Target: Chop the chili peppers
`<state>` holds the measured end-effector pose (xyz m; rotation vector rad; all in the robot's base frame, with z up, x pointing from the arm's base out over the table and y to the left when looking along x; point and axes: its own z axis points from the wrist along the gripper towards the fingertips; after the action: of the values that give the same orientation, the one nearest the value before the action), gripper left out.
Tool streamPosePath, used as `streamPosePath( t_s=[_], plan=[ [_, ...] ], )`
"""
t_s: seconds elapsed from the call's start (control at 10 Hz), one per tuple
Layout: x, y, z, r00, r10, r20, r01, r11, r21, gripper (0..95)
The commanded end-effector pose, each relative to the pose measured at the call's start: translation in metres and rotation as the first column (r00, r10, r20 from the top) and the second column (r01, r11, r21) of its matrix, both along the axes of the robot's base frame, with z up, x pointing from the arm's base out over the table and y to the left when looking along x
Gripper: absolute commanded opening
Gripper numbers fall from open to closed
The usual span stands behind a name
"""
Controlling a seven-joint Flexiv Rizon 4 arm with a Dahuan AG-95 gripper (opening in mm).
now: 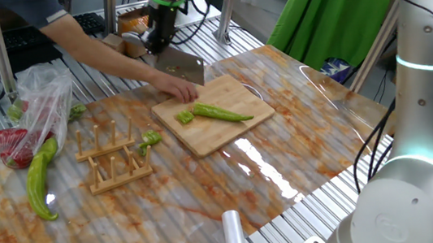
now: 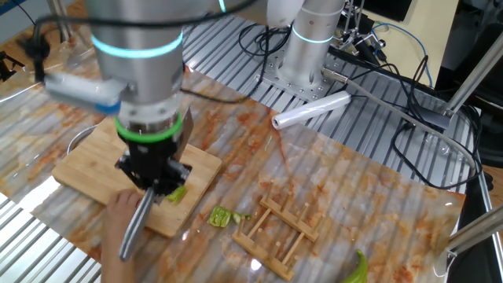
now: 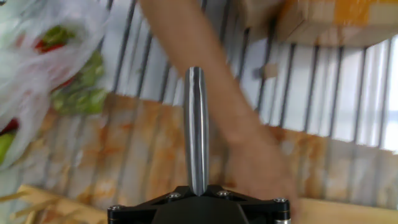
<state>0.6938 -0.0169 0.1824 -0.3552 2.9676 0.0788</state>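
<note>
The chili pepper lies on the wooden cutting board at the table centre, one cut chunk at its 9 o'clock end. A person's hand rests on the board's far edge. Beyond it, at 12 o'clock, the robot hand is closed tight on the cleaver.

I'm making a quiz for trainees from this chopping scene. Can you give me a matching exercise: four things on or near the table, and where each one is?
Things:
1. chili pepper
2. wooden rack
3. plastic bag
4. roll of clear film

Places:
A. near the arm's base, on the metal slats
B. on the cutting board
C. at the table's end, holding red peppers
D. on the table beside the board, empty

Pairs: 1-B, 2-D, 3-C, 4-A
</note>
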Motion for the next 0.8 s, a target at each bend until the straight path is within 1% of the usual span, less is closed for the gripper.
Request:
streamPosePath(
  t_s=[0.1,0.2,0.3,0.4,0.6,0.7,0.8],
  plan=[
    [0.0031,0.0021,-0.0001,1.000,0.001,-0.021,-0.001,1.000,0.010,0.0],
    [0.0026,0.0024,-0.0009,1.000,0.002,-0.029,-0.002,1.000,0.020,0.0],
    [0.0029,0.0027,-0.0014,1.000,0.002,-0.027,-0.002,1.000,0.020,0.0],
    [0.0028,0.0028,-0.0019,1.000,0.003,-0.028,-0.002,0.999,0.042,0.0],
    [0.0012,0.0076,-0.0025,1.000,0.003,-0.030,-0.002,0.999,0.033,0.0],
    [0.0013,0.0077,-0.0027,1.000,0.003,-0.030,-0.002,0.999,0.037,0.0],
    [0.0006,0.0090,-0.0024,1.000,0.002,-0.021,-0.001,0.999,0.038,0.0]
  ],
)
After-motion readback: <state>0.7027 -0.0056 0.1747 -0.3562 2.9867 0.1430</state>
